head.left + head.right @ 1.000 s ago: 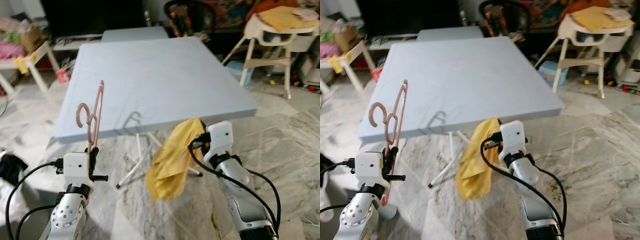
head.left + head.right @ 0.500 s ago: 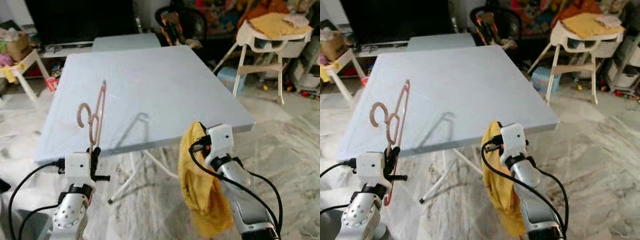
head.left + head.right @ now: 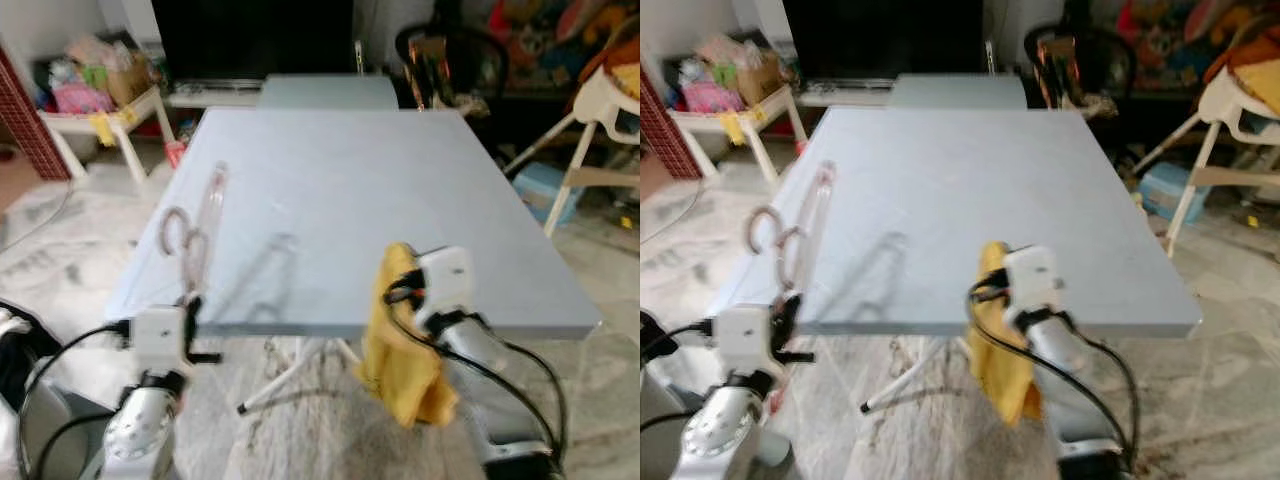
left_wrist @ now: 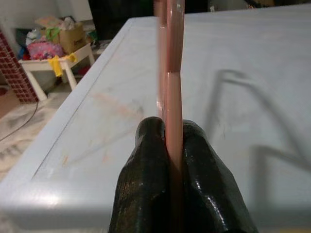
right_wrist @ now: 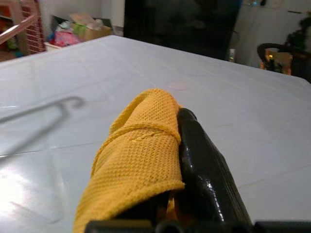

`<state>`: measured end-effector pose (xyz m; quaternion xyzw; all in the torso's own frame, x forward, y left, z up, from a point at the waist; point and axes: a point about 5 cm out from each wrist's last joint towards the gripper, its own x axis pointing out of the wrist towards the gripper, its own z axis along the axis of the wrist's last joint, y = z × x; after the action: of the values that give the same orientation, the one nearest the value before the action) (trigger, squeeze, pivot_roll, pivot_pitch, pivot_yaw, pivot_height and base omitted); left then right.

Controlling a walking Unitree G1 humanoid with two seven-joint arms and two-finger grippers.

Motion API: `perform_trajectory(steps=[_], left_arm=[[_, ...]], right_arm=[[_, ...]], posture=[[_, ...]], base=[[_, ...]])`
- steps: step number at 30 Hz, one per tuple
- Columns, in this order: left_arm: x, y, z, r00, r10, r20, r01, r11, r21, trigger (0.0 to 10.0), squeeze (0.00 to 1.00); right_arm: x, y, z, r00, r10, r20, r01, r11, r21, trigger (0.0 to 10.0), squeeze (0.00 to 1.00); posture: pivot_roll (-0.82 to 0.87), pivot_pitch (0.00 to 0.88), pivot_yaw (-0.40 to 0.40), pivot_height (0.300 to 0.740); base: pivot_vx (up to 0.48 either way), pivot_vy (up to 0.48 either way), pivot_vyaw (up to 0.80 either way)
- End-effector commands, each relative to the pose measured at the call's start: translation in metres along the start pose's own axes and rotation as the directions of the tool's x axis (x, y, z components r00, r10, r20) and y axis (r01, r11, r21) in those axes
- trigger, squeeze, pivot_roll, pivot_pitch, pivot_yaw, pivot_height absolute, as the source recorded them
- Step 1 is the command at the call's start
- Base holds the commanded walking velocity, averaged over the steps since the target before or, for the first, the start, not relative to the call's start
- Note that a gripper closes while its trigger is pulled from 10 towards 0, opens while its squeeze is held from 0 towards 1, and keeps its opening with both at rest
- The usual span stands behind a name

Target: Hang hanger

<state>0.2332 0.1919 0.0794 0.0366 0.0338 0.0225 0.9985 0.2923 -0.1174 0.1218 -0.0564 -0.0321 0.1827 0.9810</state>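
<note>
Tabletop (image 3: 400, 190): a large pale blue-grey square, seen from its near edge; white folding legs (image 3: 290, 370) show underneath, and a second, smaller grey surface (image 3: 328, 90) butts against its far side.
Floor (image 3: 70, 240): marbled light stone all round the tabletop.
Dark screen (image 3: 255, 40): stands behind the far edge, on a low white shelf.
White side table (image 3: 100, 125): off to the robot's far left, piled with boxes and bright clutter (image 3: 95, 75).
High chair (image 3: 610, 110): white, at the far right edge of the head views, partly cut off.
Yellow cloth (image 3: 400, 345): a knitted yellow piece hanging limp in front of the tabletop's near edge, draped over the right tool; its lower part dangles below the edge.
Hanger (image 3: 195, 235): pink, thin, held upright and seen nearly edge-on, its hook (image 3: 172, 228) curling to the left; it rises over the near left part of the tabletop and is blurred in the head views.
Left tool (image 4: 172, 141): just before the tabletop's near left edge, its two black fingers (image 4: 146, 165) pressed together on the hanger's lower bar.
Right tool (image 5: 167, 160): just before the near edge, right of centre; one black finger (image 5: 201, 160) lies against the yellow cloth, which wraps the other side, pinched between them.
</note>
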Motion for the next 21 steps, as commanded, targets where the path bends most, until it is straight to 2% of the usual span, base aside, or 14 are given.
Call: perform_trajectory(steps=[1, 13, 16, 21], left_arm=[[0.0009, -0.0078, 0.0051, 0.999, -0.030, 0.019, 0.030, 1.000, -0.008, 10.0, 0.00], [-0.0019, -0.0097, 0.0021, 0.999, -0.040, 0.002, 0.040, 0.999, -0.005, 10.0, 0.00], [-0.0032, -0.0107, 0.0030, 0.999, -0.029, 0.014, 0.030, 0.999, -0.023, 10.0, 0.00], [-0.0079, -0.0092, -0.0011, 1.000, -0.020, -0.013, 0.020, 1.000, -0.005, 10.0, 0.00]], right_arm=[[-0.0002, -0.0070, 0.0083, 0.999, -0.013, 0.036, 0.014, 1.000, -0.021, 10.0, 0.00], [-0.0017, -0.0040, 0.0054, 1.000, 0.000, 0.024, 0.001, 1.000, -0.026, 10.0, 0.00], [-0.0015, -0.0049, 0.0055, 1.000, 0.004, 0.023, -0.003, 1.000, -0.027, 10.0, 0.00], [-0.0016, -0.0042, 0.0040, 1.000, 0.018, 0.015, -0.018, 1.000, -0.019, 10.0, 0.00]], posture=[[-0.07, 0.000, 0.016, 0.740], [-0.06, 0.000, 0.013, 0.740], [-0.06, 0.000, 0.006, 0.740], [-0.05, 0.000, -0.004, 0.740]], base=[[0.364, 0.000, 0.00], [0.367, 0.000, 0.00], [0.000, 0.000, 0.00], [0.000, 0.000, 0.00]])
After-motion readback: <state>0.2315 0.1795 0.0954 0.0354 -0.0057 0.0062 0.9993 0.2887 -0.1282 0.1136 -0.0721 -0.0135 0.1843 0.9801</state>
